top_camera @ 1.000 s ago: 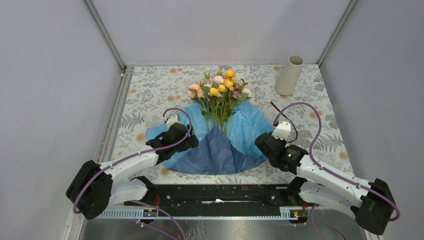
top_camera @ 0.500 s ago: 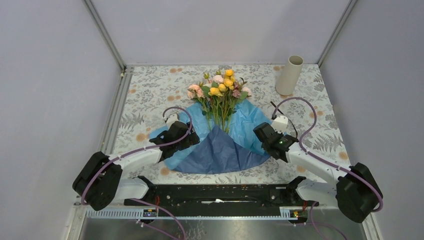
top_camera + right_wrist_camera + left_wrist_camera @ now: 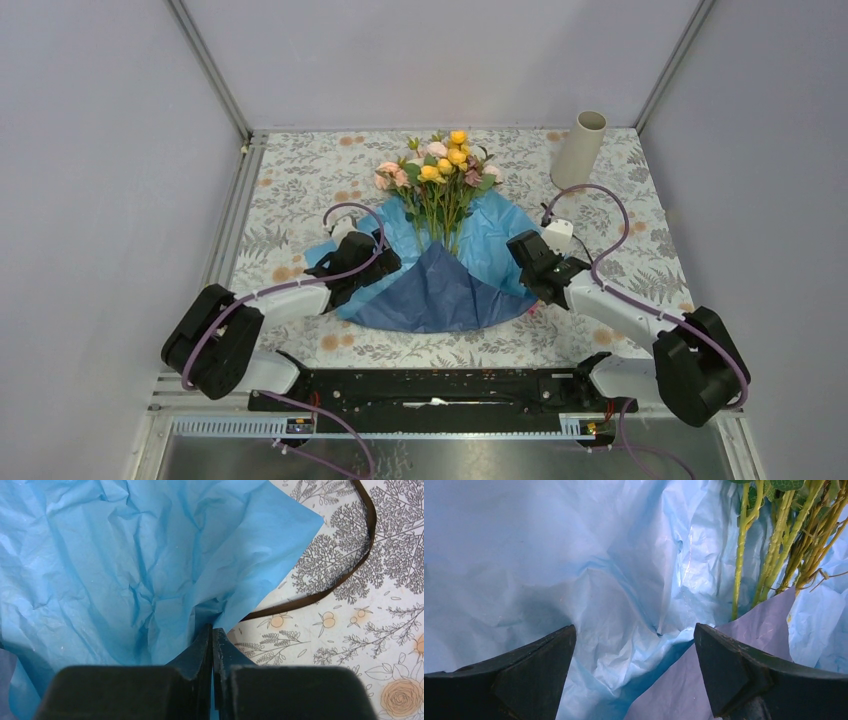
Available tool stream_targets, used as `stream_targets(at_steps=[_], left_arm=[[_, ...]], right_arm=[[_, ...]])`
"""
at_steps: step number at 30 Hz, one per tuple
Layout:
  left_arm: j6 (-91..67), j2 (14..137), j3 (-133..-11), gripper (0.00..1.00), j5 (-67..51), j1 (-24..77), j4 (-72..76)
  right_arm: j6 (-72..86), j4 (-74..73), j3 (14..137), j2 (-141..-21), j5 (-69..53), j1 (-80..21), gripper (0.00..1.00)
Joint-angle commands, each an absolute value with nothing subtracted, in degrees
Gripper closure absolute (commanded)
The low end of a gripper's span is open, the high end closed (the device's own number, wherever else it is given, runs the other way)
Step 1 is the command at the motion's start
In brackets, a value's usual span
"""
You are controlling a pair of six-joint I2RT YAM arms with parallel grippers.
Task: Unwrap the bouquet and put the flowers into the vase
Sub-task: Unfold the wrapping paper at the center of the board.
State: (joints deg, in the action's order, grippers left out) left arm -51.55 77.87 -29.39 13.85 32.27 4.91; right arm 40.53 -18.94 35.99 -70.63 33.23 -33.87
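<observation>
You are mid-unwrap: your right gripper (image 3: pixel 212 631) is pinched tight on the edge of the blue paper (image 3: pixel 100 555) and your left gripper (image 3: pixel 634 636) hangs wide open above its left flap, so next draw the paper clear of the flowers (image 3: pixel 437 172) lying on it, well apart from the vase (image 3: pixel 580 150) in the far right corner.

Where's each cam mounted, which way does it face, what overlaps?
Top external: above, behind the bases, looking down and forward at flowers, vase; left arm and right arm show.
Left wrist: on the left arm, facing blue paper and stems; open left tool frames it.
Right wrist: facing the paper's edge and brown ribbon; right tool shut on the paper.
Shared: all three see the blue paper.
</observation>
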Motion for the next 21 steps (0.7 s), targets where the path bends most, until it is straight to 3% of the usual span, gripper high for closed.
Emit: stream_targets(at_steps=[1, 15, 16, 21], left_arm=[[-51.9, 81.6, -29.9, 0.01, 11.9, 30.6, 3.4], [-48.0, 87.1, -36.4, 0.01, 11.8, 28.1, 2.8], [-47.4, 87.0, -36.9, 0.01, 11.4, 28.1, 2.5], [-45.5, 82.5, -37.7, 0.01, 11.7, 28.1, 0.1]], right_arm=[[38.6, -15.5, 40.0, -72.8, 32.8, -31.9, 1.0], [34.9, -12.7, 46.1, -78.9, 28.8, -28.5, 0.99], [34.7, -12.7, 45.8, -78.1, 28.3, -28.5, 0.95], [33.5, -14.8, 42.1, -70.0, 27.6, -28.5, 0.49]])
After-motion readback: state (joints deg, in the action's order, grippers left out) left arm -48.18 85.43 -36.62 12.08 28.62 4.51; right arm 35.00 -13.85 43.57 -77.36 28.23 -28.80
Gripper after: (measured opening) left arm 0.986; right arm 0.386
